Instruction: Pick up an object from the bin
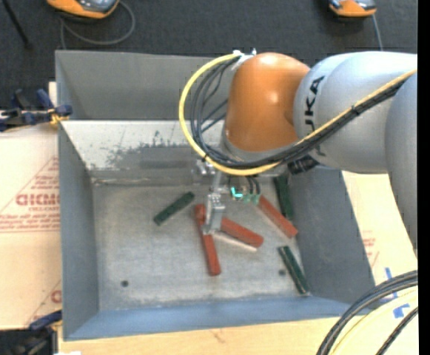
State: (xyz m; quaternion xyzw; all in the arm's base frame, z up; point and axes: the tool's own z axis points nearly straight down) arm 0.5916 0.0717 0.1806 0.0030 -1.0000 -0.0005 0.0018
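Dark floor lies behind a grey metal bin [81, 272] with sloping walls and a scuffed, speckled floor, on which a handful of short sticks lie scattered, not heaped. The arm comes in from the right, its orange wrist cover [263, 102] hanging over the back half of the bin, and the gripper [214, 220] points down near the middle of the floor.

Directly below it is a long, flat red plastic stick [210, 254] that runs from under the gripper's tip towards the front wall, tilted slightly to the right. The gripper stands over this stick's far end, very close to it or touching; I cannot tell which, nor whether the gripper is open or closed.

The stick looks light, rigid and smooth. It should not bend or break under a pinch, though its slick faces could let it swivel if taken near one end. A hold across its narrow width, nearer the middle, would probably keep it level.

A shorter red bar with a pale underside [242, 234] lies just to the right, its near end close to the long stick, so a wide approach could nudge it. A dark green stick [173, 208] lies apart to the left, another red stick [279, 219] further right, and a second dark green stick [293, 269] near the front right corner.
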